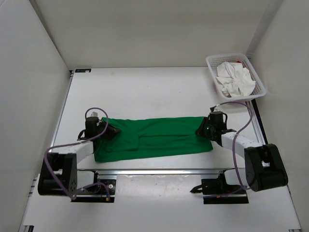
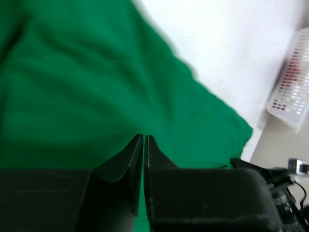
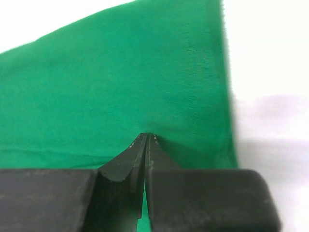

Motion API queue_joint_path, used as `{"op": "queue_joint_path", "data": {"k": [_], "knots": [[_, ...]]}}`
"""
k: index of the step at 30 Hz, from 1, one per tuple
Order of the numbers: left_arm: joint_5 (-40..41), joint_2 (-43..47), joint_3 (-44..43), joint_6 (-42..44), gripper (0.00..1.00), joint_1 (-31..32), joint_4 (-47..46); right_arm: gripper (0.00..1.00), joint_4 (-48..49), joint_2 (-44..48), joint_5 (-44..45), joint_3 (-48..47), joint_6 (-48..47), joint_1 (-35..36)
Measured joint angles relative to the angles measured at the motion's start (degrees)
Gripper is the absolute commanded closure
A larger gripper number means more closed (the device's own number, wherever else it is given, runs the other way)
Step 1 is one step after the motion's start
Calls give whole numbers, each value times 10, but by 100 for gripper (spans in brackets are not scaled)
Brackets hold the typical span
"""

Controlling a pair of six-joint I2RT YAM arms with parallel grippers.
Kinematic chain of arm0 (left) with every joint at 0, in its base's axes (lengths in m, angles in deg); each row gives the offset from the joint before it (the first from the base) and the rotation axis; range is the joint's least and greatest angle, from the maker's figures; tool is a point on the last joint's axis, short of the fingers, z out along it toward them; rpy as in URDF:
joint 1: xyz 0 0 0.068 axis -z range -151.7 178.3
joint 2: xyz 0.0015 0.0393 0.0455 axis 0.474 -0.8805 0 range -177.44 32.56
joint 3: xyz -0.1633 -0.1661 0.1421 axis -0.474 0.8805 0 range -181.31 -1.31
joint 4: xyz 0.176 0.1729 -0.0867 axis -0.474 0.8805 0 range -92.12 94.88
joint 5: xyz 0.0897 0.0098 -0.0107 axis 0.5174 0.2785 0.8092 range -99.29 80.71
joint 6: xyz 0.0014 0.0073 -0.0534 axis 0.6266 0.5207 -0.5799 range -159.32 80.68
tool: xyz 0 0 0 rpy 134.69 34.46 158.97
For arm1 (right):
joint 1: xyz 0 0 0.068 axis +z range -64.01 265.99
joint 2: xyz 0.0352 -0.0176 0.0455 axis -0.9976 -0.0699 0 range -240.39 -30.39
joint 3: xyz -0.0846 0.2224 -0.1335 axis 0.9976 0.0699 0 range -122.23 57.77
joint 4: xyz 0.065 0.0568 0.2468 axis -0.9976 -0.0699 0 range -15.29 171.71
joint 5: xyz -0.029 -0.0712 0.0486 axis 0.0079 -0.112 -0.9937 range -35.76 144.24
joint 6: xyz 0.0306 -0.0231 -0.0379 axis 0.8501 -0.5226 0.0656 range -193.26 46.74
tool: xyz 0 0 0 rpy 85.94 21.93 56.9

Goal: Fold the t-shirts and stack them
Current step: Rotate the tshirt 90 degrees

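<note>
Position: green t-shirt (image 1: 154, 137) lies flat, near middle of worktop (image 1: 145, 92), stretched between the tools. Its left end is pinched by left tool (image 1: 112, 131), right end by right tool (image 1: 200, 130), jaws pressed onto cloth. Far right: basket (image 1: 212, 65) holds white t-shirt (image 1: 234, 79).

The green t-shirt (image 1: 154, 137) is soft, matt cloth with a fine weave, the table (image 1: 145, 92) smooth matt white, the mesh basket (image 1: 212, 65) white plastic, the white t-shirt (image 1: 234, 79) crumpled matt cloth.

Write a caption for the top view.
Both jaws closed on the green t-shirt, spread across the table; white t-shirt in basket.
</note>
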Motion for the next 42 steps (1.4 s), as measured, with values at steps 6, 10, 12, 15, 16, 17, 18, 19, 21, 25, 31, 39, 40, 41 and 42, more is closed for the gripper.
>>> {"op": "queue_joint_path", "data": {"k": [6,10,12,15,16,17,18,19,21,25,31,39,40,41,42], "knots": [[-48,-83,24,-17,85,-64,-38,99,5,50,23,43,20,-15],[-59,-96,26,-30,88,-96,-64,99,16,78,22,69,39,-13],[-63,-98,30,-43,87,-110,-75,98,7,85,22,69,44,-11],[-59,-91,31,-53,85,-117,-78,93,-23,102,23,56,43,3],[-57,-82,30,-54,85,-113,-74,93,-29,110,19,48,42,12],[-54,-71,27,-53,83,-106,-67,93,-29,114,11,38,41,19],[-48,-56,23,-51,83,-97,-57,95,-27,115,3,24,39,30],[-39,-39,15,-47,81,-83,-47,96,-22,110,-7,6,35,42],[-22,-1,-10,-33,80,-42,-32,100,0,72,-40,-46,24,76],[-26,28,-48,-7,80,16,-31,100,30,-73,-113,-180,-10,139],[-54,41,-37,30,79,21,2,91,-16,-326,-211,-443,-86,190],[-64,92,-28,62,79,20,46,51,-160,-574,-285,-749,-167,227],[-66,94,-28,64,78,18,50,49,-179,-595,-290,-775,-174,231],[-68,96,-29,66,78,17,56,46,-195,-618,-305,-801,-178,235],[-68,98,-31,68,79,15,60,44,-207,-634,-319,-829,-183,239]]}}
